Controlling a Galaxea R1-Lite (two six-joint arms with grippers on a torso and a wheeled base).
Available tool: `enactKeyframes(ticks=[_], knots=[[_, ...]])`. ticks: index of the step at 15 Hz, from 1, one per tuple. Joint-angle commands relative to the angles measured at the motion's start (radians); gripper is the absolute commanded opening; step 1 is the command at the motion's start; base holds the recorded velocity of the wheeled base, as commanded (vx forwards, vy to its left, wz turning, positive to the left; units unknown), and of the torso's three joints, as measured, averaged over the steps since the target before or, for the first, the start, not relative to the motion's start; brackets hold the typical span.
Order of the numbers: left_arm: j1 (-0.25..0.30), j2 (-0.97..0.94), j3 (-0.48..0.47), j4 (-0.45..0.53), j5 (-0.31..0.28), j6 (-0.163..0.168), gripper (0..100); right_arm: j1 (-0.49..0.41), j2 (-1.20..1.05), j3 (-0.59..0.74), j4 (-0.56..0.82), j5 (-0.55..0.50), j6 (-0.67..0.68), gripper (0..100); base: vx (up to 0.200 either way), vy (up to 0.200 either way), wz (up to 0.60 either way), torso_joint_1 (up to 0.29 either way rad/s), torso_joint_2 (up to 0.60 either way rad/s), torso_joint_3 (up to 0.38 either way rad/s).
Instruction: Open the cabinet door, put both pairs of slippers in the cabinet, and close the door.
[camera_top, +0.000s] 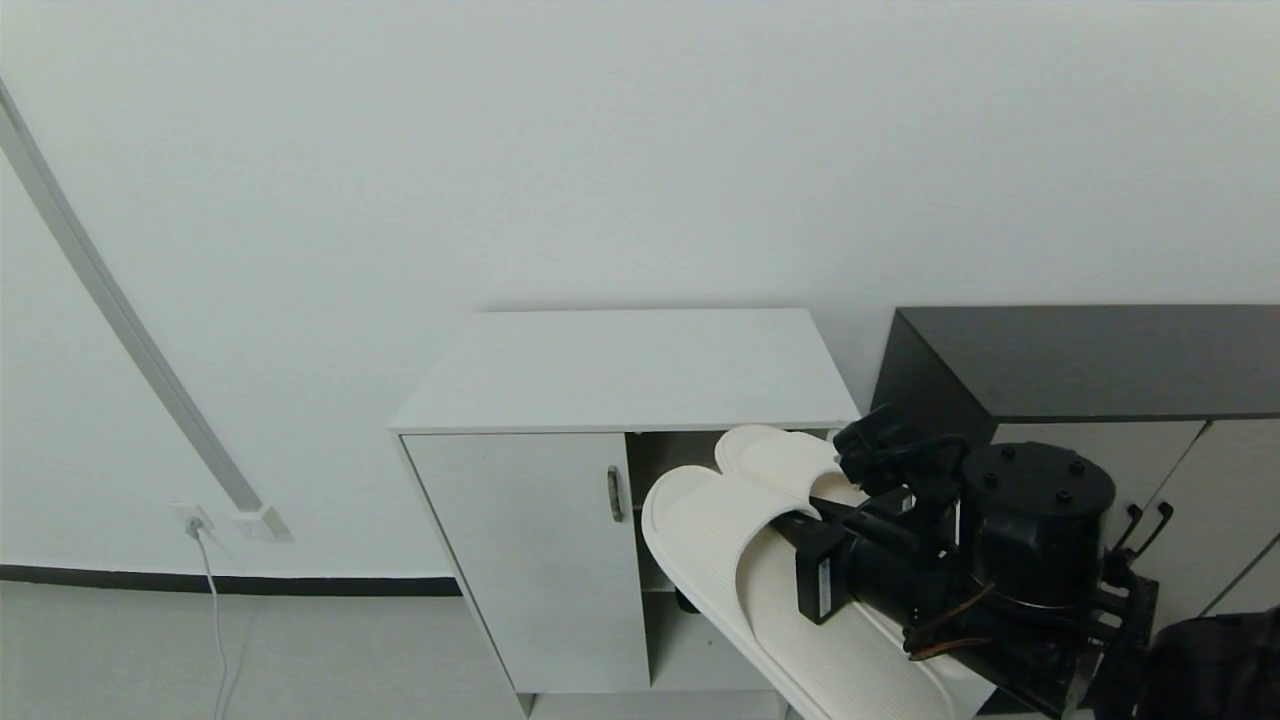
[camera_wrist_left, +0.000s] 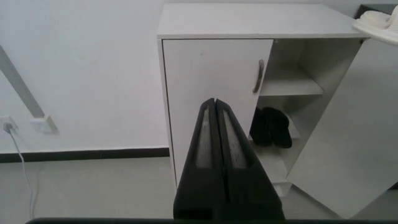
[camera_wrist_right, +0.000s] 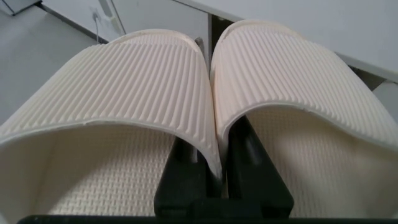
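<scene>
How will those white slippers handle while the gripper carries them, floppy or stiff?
Probably fairly stiff: the slippers jut out from the right gripper without drooping. Likely light, since one pinch on their inner walls holds both. Their ribbed tops look grippy, though the pair might pivot in that single pinch.

The cream slippers (camera_top: 720, 545) are covering much of the cabinet's (camera_top: 620, 370) open side at lower centre, their heels are running off the bottom edge, and the right gripper's (camera_wrist_right: 214, 177) fingertips are hiding between them.
</scene>
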Motion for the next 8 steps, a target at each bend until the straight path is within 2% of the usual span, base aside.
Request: enactKeyframes(ticks=[1, 7, 8], knots=[[0.0, 0.001, 0.0, 0.0, 0.0, 0.0, 0, 0.0, 0.009, 0.015, -0.008, 0.001, -0.001, 0, 0.0, 0.0, 0.0, 0.0, 0.0, 0.0], [0.0, 0.001, 0.0, 0.0, 0.0, 0.003, 0, 0.0, 0.06, 0.027, -0.093, 0.001, -0.03, 0, 0.0, 0.0, 0.0, 0.0, 0.0, 0.0], [0.0, 0.001, 0.0, 0.0, 0.0, 0.003, 0, 0.0, 0.072, 0.027, -0.118, 0.001, -0.032, 0, 0.0, 0.0, 0.0, -0.115, 0.25, 0.134]])
